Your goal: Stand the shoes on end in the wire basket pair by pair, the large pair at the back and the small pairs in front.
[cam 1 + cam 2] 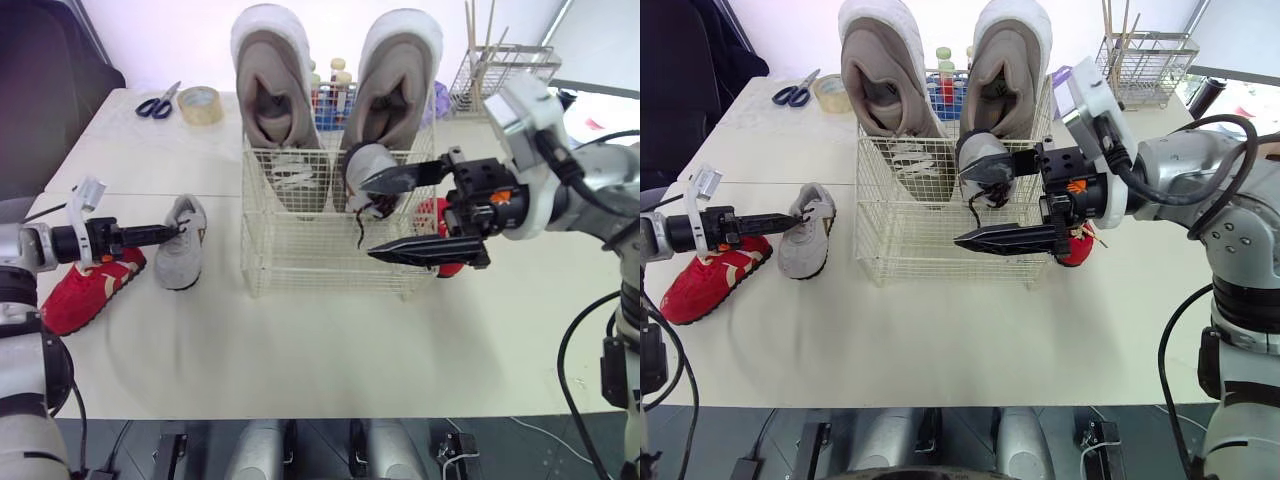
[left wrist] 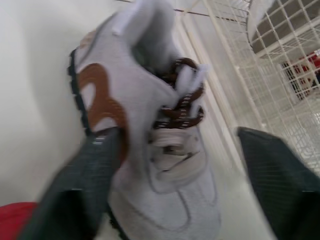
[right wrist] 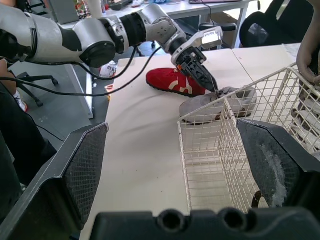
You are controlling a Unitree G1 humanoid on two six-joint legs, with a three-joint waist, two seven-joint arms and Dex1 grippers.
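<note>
Bearing wire basket (image 1: 300,250), cream table (image 1: 300,350), scissors (image 1: 157,103), tape (image 1: 200,105)

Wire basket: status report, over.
Left claw open astride grey shoe on table. Right claw open, empty, at wire basket's right side. Large pair at back, one small shoe inside. Red shoes outside.
</note>
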